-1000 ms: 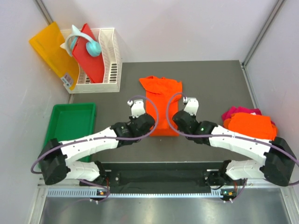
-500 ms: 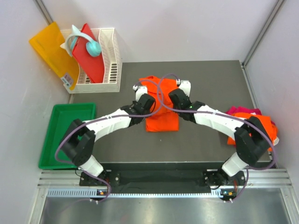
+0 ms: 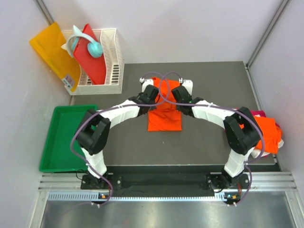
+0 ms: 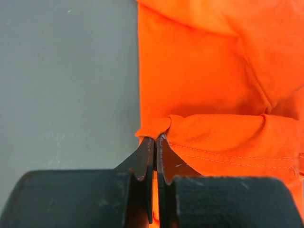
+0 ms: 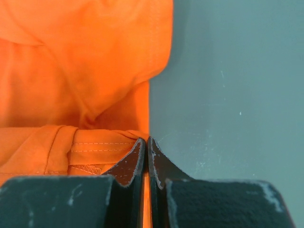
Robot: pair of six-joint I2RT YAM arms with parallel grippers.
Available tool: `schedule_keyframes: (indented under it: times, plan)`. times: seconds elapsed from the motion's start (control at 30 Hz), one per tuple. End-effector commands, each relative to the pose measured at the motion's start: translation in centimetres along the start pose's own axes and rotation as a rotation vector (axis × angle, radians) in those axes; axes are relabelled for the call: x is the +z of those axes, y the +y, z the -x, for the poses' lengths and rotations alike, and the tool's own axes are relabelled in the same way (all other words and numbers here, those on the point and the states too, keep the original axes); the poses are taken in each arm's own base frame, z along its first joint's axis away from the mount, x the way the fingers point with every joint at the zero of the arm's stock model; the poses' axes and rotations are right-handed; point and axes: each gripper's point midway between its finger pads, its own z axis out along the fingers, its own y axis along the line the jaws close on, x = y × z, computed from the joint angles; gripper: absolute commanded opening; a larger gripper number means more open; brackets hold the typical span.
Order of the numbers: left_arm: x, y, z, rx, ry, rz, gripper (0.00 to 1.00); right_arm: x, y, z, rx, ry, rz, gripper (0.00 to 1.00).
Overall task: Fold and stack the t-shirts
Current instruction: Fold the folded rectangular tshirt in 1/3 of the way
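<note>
A bright orange t-shirt lies in the middle of the dark table, its near part doubled over towards the far side. My left gripper is shut on the shirt's left hem corner, and my right gripper is shut on its right hem corner. In the left wrist view the gripper pinches the stitched hem over the shirt. In the right wrist view the gripper pinches the hem over the shirt. Another orange t-shirt lies on a magenta-pink one at the right edge.
A white basket at the far left holds a rigid red board and teal headphones. A stiff yellow-orange sheet leans beside it. A green tray sits left of the table.
Both grippers have moved away from the bases towards the far side, carrying the shirt's near hem over the rest of it. The shirt now lies shorter.
</note>
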Motion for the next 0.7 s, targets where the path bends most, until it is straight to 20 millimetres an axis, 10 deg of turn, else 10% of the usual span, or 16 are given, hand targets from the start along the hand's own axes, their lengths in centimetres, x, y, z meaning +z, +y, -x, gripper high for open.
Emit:
schedule_keyframes:
  times: [0.0,0.17,0.33,0.43,0.6,0.67]
  plan:
    - [1.1,0.1,1.5,0.014,-0.018,0.016,0.0,1.0,-0.5,2.7,0.038,-0.045,-0.022,0.0]
    - [1.7,0.5,1.1,-0.003,0.009,0.042,0.0,1.4,-0.2,3.0,0.035,-0.045,-0.016,0.09]
    - [-0.1,0.8,3.8,-0.039,-0.058,0.051,0.38,-1.3,0.1,6.7,0.052,-0.123,0.021,0.54]
    - [-2.2,0.8,5.7,-0.064,-0.105,0.032,0.52,-3.3,-0.1,7.6,0.054,-0.154,0.046,0.61]
    - [-4.0,-0.2,4.8,-0.092,-0.073,-0.052,0.58,-5.8,2.0,5.6,0.026,-0.145,0.129,0.49]
    - [-4.3,-0.7,3.0,-0.126,-0.038,-0.087,0.44,-5.9,3.0,3.5,0.028,-0.11,0.172,0.07]
